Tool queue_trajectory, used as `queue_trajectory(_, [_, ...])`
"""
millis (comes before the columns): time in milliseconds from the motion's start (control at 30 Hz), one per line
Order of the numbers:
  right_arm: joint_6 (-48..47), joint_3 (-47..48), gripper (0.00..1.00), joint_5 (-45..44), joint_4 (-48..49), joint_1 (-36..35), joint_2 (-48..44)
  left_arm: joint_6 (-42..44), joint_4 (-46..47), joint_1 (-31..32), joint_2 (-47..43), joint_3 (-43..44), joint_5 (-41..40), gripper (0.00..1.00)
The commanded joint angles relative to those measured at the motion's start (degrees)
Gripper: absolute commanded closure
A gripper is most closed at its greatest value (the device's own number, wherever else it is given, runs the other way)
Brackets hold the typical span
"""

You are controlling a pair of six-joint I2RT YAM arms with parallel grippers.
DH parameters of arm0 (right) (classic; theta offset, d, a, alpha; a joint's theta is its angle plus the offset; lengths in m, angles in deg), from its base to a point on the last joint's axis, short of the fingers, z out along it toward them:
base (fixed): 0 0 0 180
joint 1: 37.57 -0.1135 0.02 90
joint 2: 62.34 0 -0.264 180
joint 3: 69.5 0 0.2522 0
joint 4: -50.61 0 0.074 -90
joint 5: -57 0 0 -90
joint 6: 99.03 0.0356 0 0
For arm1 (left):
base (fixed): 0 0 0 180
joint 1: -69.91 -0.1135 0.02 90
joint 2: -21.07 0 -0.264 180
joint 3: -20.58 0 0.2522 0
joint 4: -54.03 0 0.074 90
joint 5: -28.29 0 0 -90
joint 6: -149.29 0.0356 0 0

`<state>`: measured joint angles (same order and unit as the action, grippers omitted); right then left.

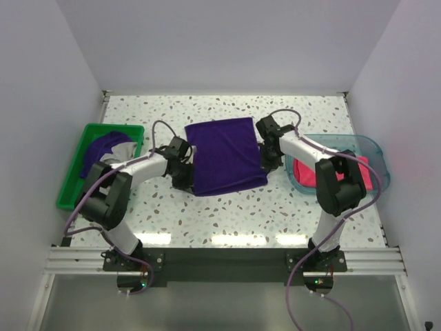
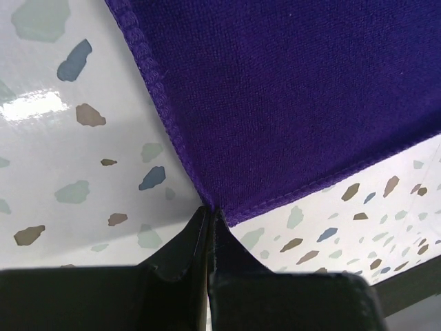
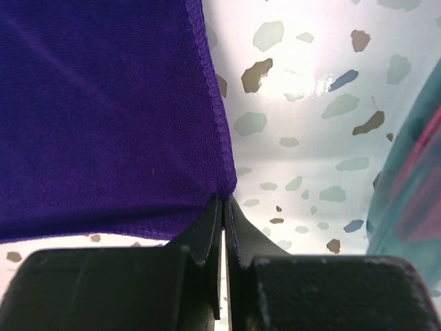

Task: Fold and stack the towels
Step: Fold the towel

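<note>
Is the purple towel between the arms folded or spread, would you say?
Spread: the purple towel is one open sheet, left gripper and right gripper pinching corners.

Bright, even light falls from overhead in the top view. The glossy bench (image 1: 207,214) shows pale glare streaks toward 6 o'clock and a bright band along its 12 o'clock edge. The purple towel (image 1: 225,155) casts only a thin, soft shadow. In the left wrist view, glare whitens the bench at 9 o'clock and the left hand (image 2: 209,224) is dark and soft-edged. In the right wrist view, glare sits at 1 o'clock, the right hand (image 3: 224,207) is dark, and the teal tray (image 3: 406,193) at 3 o'clock is blurred.
</note>
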<state>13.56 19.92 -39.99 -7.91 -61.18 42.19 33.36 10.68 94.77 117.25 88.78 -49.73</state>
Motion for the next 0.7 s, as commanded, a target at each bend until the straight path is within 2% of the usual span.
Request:
queue_trajectory(0, [0.44, -0.42, 1.0, -2.68, 2.39, 0.06, 1.9, 1.33, 2.42, 0.62, 0.23, -0.2, 0.67, 1.0])
queue_trajectory(200, [0.17, -0.42, 0.98, -2.95, 1.25, 0.15, 3.14, 0.88, 2.34, 1.15, 0.5, -1.09, 1.28, 0.98])
queue_trajectory(400, [-0.61, 1.33, 0.78, -4.62, -2.62, -0.03, 1.82, 0.62, 0.85, 1.15, -1.96, -1.0, 1.28, 0.92])
queue_trajectory(667, [-1.06, 2.48, 0.75, -4.1, -4.82, -1.52, -2.83, 0.71, 0.23, 1.24, -3.72, -0.21, 2.51, 0.91])
